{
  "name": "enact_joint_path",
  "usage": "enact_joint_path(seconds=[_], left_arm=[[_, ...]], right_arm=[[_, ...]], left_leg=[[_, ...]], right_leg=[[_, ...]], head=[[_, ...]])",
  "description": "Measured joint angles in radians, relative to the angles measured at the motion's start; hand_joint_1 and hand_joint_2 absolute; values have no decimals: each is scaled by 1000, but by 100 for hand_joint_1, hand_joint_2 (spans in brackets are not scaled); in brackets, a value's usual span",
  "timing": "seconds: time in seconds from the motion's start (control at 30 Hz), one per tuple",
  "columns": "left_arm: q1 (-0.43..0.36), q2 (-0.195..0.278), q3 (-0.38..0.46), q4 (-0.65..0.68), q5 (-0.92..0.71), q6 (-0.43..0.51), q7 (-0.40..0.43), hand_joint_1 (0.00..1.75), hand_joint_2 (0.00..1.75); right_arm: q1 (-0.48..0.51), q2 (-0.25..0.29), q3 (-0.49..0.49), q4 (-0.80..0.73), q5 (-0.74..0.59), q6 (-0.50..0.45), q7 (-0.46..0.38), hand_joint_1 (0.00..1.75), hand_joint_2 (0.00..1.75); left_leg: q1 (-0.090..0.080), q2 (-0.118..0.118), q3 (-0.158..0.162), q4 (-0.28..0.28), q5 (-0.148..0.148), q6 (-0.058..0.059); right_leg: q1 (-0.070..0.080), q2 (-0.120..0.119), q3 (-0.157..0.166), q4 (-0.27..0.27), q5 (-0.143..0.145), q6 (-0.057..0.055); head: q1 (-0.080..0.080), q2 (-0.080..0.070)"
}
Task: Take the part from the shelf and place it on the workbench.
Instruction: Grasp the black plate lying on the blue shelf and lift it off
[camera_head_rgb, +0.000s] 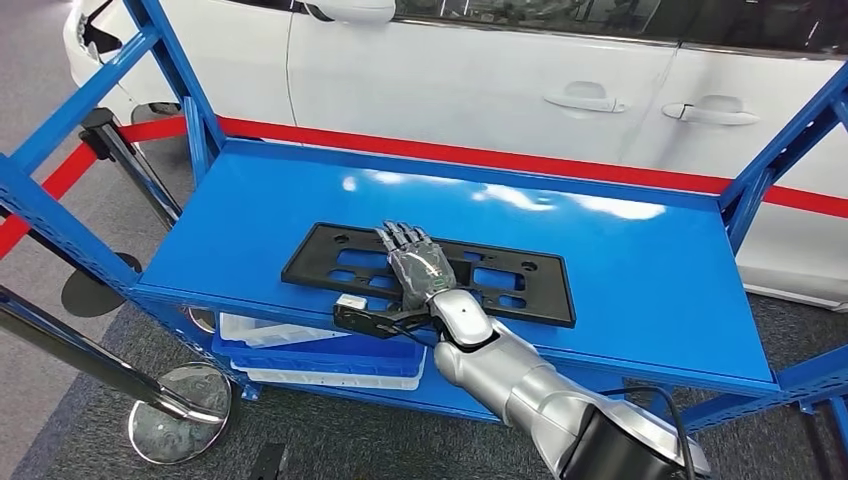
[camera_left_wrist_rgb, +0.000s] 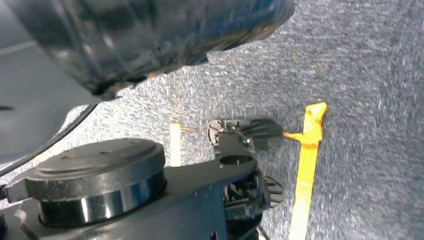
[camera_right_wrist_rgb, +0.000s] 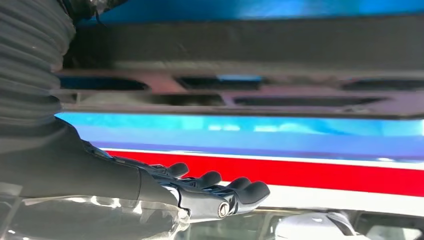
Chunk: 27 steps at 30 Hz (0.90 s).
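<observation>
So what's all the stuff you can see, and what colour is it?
flat black plastic part with cut-out slots: one, black, lying on the shelf's top deck
blue metal shelf: one, blue, in front of the robot
white car: one, white, behind the shelf
red stripe: one, red, between shelf and car
white trays: a stack, white, on the lower deck
chrome barrier post base: one, silver, on grey carpet, left
yellow floor tape: two strips, yellow, on carpet
right hand: one, dark grey, fingers extended over the part

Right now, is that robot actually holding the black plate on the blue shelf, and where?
No grip yet. The right hand is stretched flat over the middle of the black part on the shelf, fingers straight, not wrapped around it.
</observation>
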Motion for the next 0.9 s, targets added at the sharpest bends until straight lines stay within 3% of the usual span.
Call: enact_joint_path(seconds=[0.03, 0.1, 0.17, 0.23, 0.3, 0.37, 0.47, 0.5, 0.53, 0.57, 0.63, 0.67, 0.7, 0.8, 0.87, 0.9], left_arm=[[1, 0, 0, 0, 1, 0, 0, 0, 0], [1, -2, 0, 0, 1, 0, 0, 0, 0], [1, -4, 0, 0, -2, 0, 0, 0, 0], [2, -5, 0, 1, -3, 2, 1, 0, 0], [4, -6, 0, 1, -3, 4, 2, 0, 0], [5, -6, 0, 3, -5, 6, 2, 0, 0], [7, -7, -1, 3, -12, 7, 2, 0, 0], [8, -7, -2, 3, -15, 8, 2, 0, 0], [8, -7, -5, 3, -17, 10, 2, 0, 0], [8, -7, -7, 4, -20, 12, 1, 0, 0], [7, -7, -13, 4, -31, 21, -3, 0, 0], [6, -7, -16, 4, -39, 28, -5, 0, 0], [4, -7, -20, 4, -47, 38, -6, 0, 0], [2, -6, -31, 4, -72, 68, -6, 0, 0], [1, -5, -37, 4, -82, 86, -9, 0, 87], [0, -4, -39, 4, -84, 92, -11, 0, 131]], right_arm=[[2, -2, 0, 3, 4, -6, 2, 0, 175], [2, -5, 0, 9, 16, -27, 13, 3, 175], [1, -6, 0, 14, 40, -73, 33, 86, 175], [1, -9, 0, 18, 67, -125, 49, 171, 175], [3, -14, 0, 23, 91, -160, 57, 175, 175], [3, -19, -2, 27, 115, -185, 64, 175, 175], [9, -23, -12, 31, 153, -221, 73, 175, 175], [14, -25, -15, 31, 165, -227, 75, 175, 175], [18, -26, -18, 31, 176, -232, 77, 175, 175], [22, -28, -20, 31, 184, -233, 79, 175, 175], [26, -29, -28, 31, 202, -235, 83, 175, 175], [26, -30, -34, 31, 210, -237, 85, 175, 175], [26, -32, -39, 29, 219, -240, 86, 175, 175], [26, -37, -52, 21, 237, -247, 86, 175, 175], [28, -41, -60, 17, 242, -243, 86, 175, 175], [29, -43, -64, 15, 244, -240, 85, 175, 175]], left_leg=[[-1, 0, 0, 1, -1, 0], [-1, -1, 1, 5, -4, -1], [-6, -2, -2, 16, -11, -7], [-8, -3, -7, 23, -16, -14], [-5, -2, -8, 24, -19, -20], [-3, -2, -25, 62, -47, -30], [4, -1, -102, 220, -126, -47], [6, -1, -122, 258, -134, -51], [8, -1, -127, 264, -123, -54], [10, -1, -115, 235, -96, -55], [11, -2, -58, 117, -31, -55], [9, -3, -33, 67, -14, -53], [7, -3, -16, 36, -8, -49], [5, -3, -7, 20, -15, -34], [8, -1, 0, 11, -12, -21], [9, 0, 3, 7, -11, -14]], right_leg=[[1, 0, -4, 4, 12, -1], [2, 0, 46, -103, 80, -8], [6, -1, 111, -234, 125, -17], [9, 0, 132, -278, 127, -21], [8, 1, 133, -282, 128, -28], [2, 1, 137, -288, 131, -36], [1, 1, 138, -290, 131, -42], [1, 1, 138, -290, 130, -42], [1, 2, 139, -289, 129, -42], [0, 3, 140, -288, 127, -41], [-1, 5, 143, -286, 123, -35], [0, 6, 144, -285, 121, -31], [1, 7, 144, -285, 120, -27], [2, 7, 145, -286, 118, -14], [3, 4, 132, -252, 93, -4], [3, 2, 112, -208, 69, -2]], head=[[0, 0], [0, 0], [-1, 0], [-2, 0], [-2, 0], [-6, 0], [-9, 0], [-9, 0], [-9, 0], [-9, 0], [-9, 0], [-10, 0], [-9, 0], [-9, 0], [-7, 0], [-6, 0]])
